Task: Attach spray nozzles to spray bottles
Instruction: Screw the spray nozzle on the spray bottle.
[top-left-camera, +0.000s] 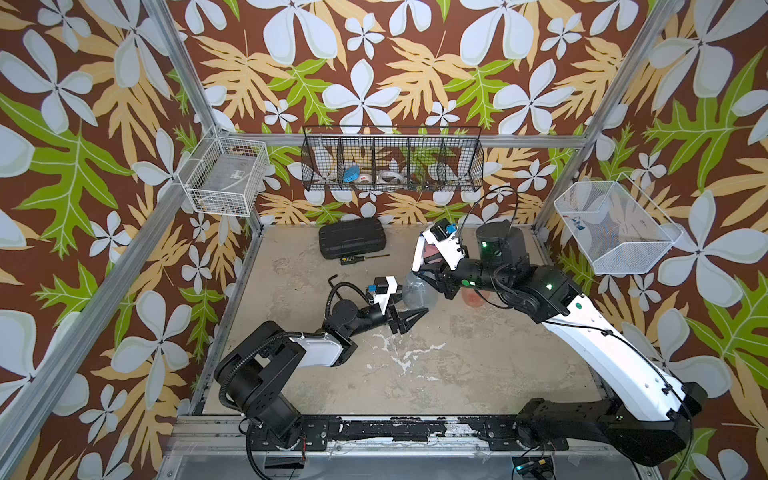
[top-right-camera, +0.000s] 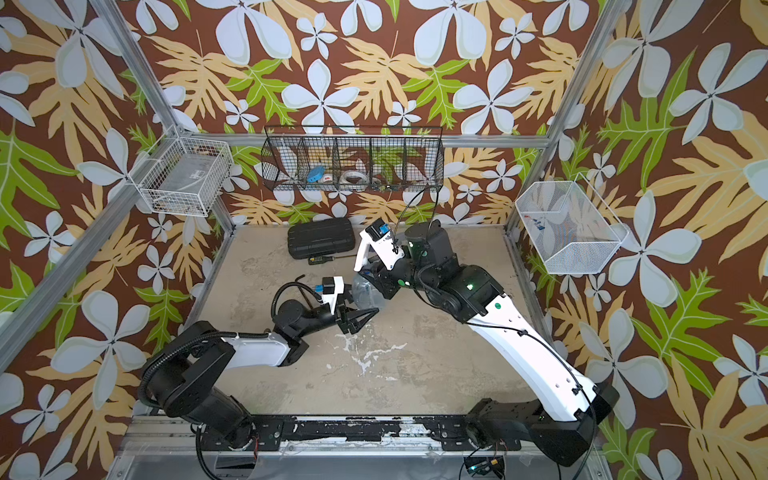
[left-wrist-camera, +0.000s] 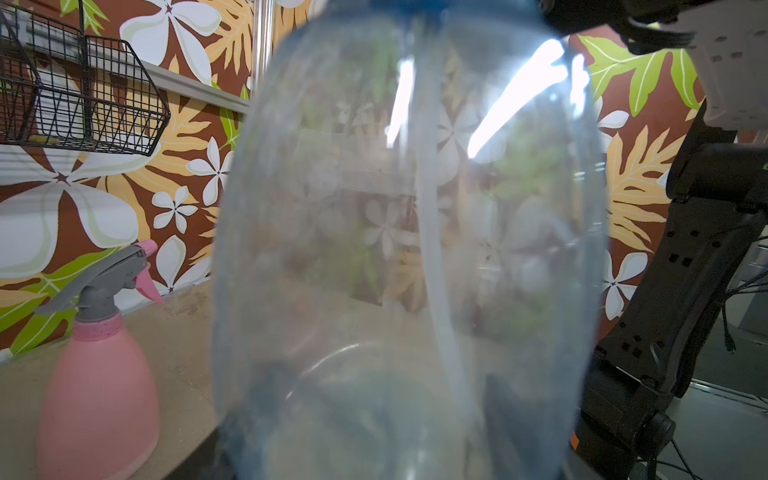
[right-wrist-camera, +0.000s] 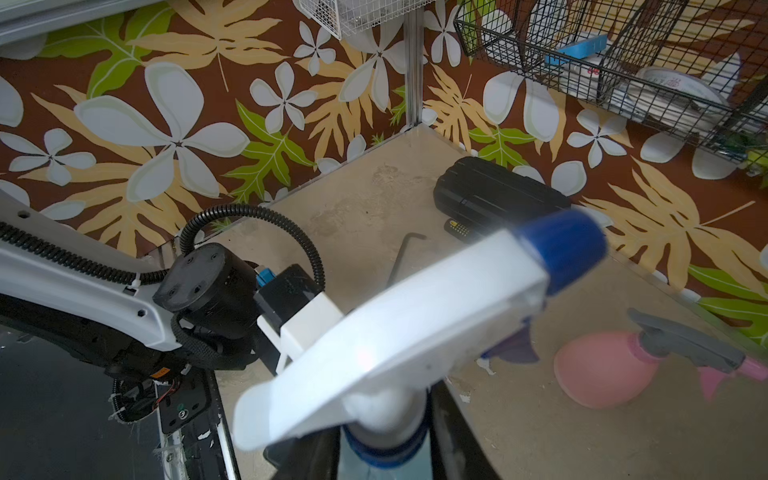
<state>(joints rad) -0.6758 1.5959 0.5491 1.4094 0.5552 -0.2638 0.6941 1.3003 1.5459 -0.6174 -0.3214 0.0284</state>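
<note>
The clear bottle (top-left-camera: 417, 293), centre frame, sits clamped in the left claw (top-left-camera: 415, 311), evidently so the right claw (right-wrist-camera: 384, 455), narrow about the nozzle (right-wrist-camera: 395, 332) collar with its grip uncertain, can screw it on.

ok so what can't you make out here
orange bottle: only part shows past the right arm in a top view; its neck is hidden.
right gripper: its hold on the white and blue nozzle is cut off by the right wrist view's edge.
pink bottle: in both top views mostly behind the right arm.
clear bottle: blurred in the left wrist view.
</note>
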